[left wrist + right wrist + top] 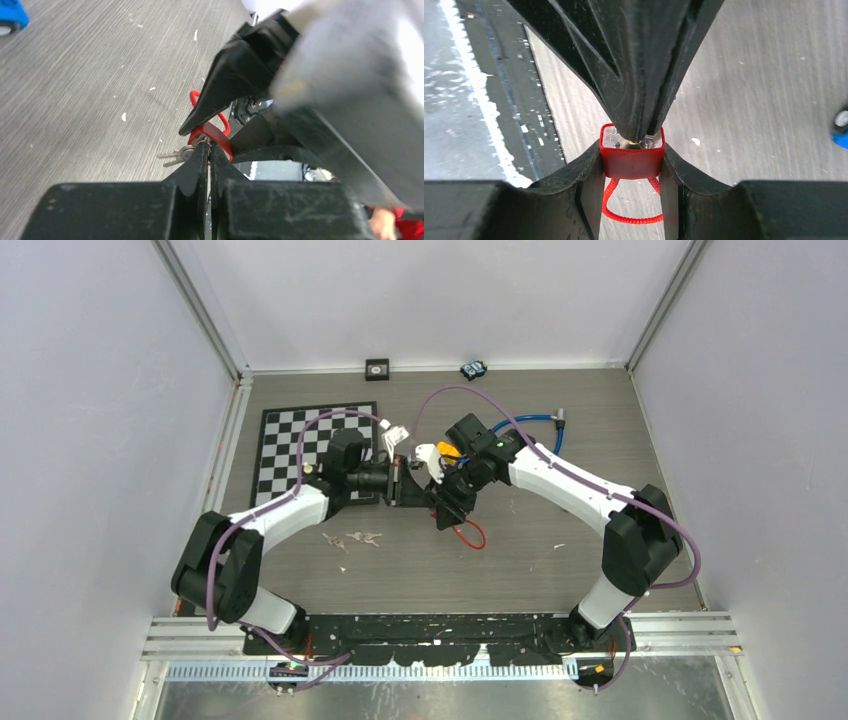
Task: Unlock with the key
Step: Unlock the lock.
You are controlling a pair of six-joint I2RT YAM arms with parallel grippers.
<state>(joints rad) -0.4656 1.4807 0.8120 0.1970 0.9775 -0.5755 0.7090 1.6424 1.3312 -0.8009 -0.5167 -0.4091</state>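
The right gripper [631,167] clamps the square, red plastic-cased padlock [631,159] above the grey wood-grain surface [749,75], with its red corded loop hanging below. The left gripper [209,150] is pinched shut on the small silver key [198,142] at the padlock's keyway. Twist strictly about the key's axis, keeping the padlock rigid.

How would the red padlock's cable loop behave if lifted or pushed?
The cable loop curves loosely from the red padlock, so it is probably floppy and would swing. The body looks rigid and flat-sided, clamped by the right tool, so slipping seems unlikely.
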